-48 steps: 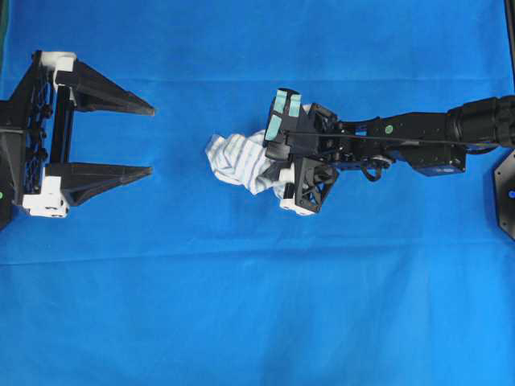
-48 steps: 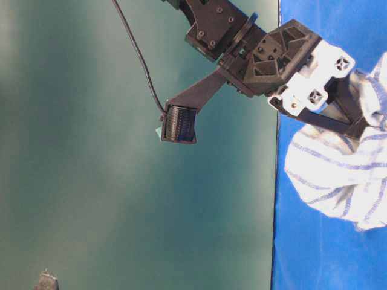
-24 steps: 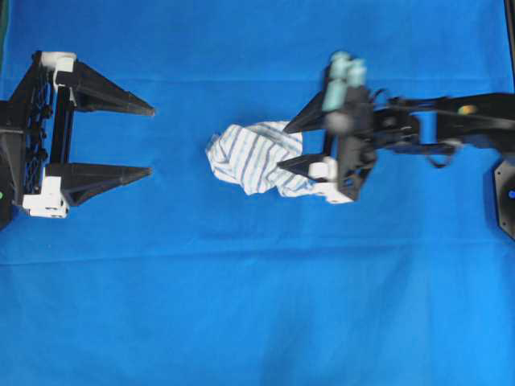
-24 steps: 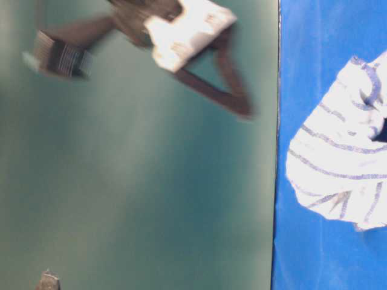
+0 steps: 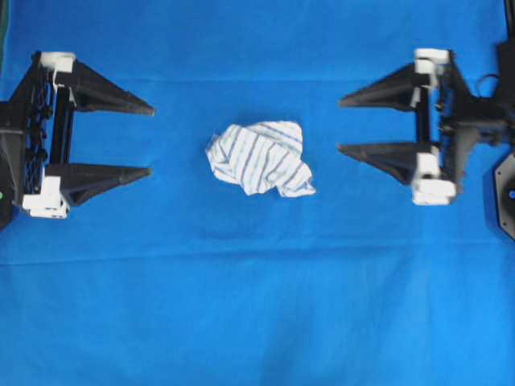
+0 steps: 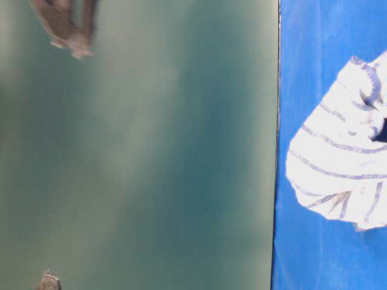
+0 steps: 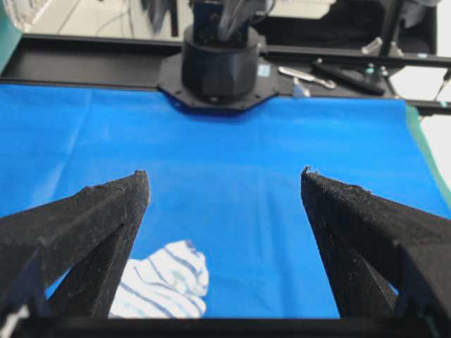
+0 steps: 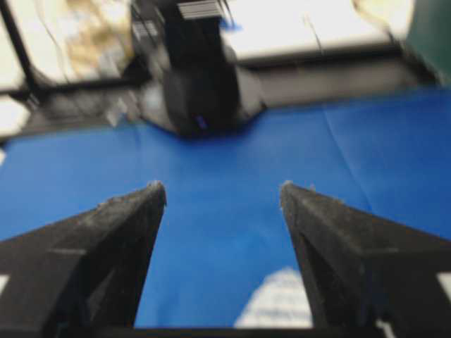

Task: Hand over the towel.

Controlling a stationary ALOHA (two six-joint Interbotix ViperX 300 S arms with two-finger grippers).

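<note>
We find the towel [image 5: 260, 158] crumpled in a loose heap mid-counter, on the blue cloth [image 5: 257, 305], touched by neither claw. The right claw [image 5: 344, 125] sits near its right side, fingers spread wide and empty, tips pointing at it. The left claw [image 5: 151, 138] sits farther off on the opposite side, likewise spread and empty, facing the towel.

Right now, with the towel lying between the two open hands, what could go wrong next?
1. The towel lies crumpled on the blue cloth; a low grasp may pinch that cloth too.
2. Neither the left hand nor the right hand touches the towel, so nothing is handed over yet.
3. A grasp on one loose fold might let the towel slip.
</note>
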